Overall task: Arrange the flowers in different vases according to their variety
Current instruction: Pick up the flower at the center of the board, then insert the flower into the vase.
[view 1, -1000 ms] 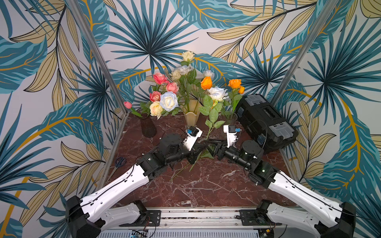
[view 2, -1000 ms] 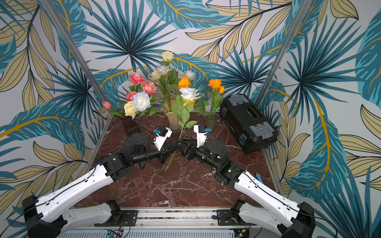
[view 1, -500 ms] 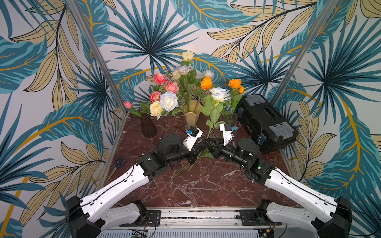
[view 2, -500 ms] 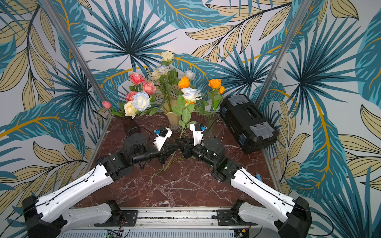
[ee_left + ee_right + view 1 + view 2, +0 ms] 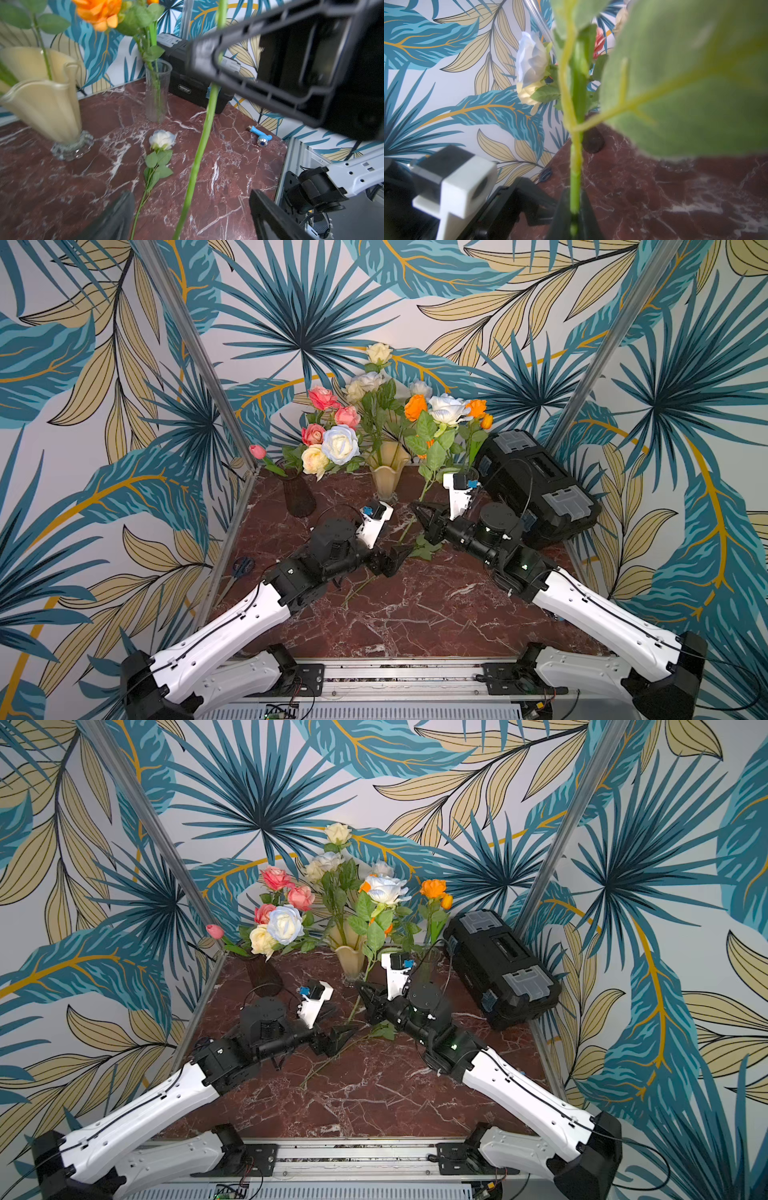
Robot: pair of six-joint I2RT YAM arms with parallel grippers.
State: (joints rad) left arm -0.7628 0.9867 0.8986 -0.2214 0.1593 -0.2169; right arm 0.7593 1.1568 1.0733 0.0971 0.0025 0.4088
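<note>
The white rose (image 5: 445, 410) is up off the desk and stands nearly upright. Its stem (image 5: 575, 166) is pinched in the right fingers (image 5: 423, 515), which are closed tight on it low down, below the leaves, with the bloom high above them. The tail of the stem runs down past that grip and passes between the left fingers (image 5: 397, 561). These stand wide apart around it and hold nothing; in the left wrist view neither one touches it.

I judge it an artificial flower, so very light but top-heavy. The head and the broad cloth leaves (image 5: 685, 83) sit far above the grip and will make it sway and lean. The stem looks like smooth plastic, stiff enough to steer yet springy. It is also round, so it could twist or slip between flat fingers. The bare length under the leaves is the place to hold; petals and leaves would crush or fold.

Beyond the right fingers stands the cream vase (image 5: 388, 472), which holds pale roses and is the likely home for this one. It looks like glass, tall on a small clear foot, and could tip if the stem pushes its rim. The clear vase (image 5: 158, 89) with orange flowers is near it, and the dark vase (image 5: 298, 499) is beyond the left fingers. A second white rose (image 5: 162, 139) lies flat on the desk (image 5: 415, 614) below the fingers, its head toward the clear vase.
</note>
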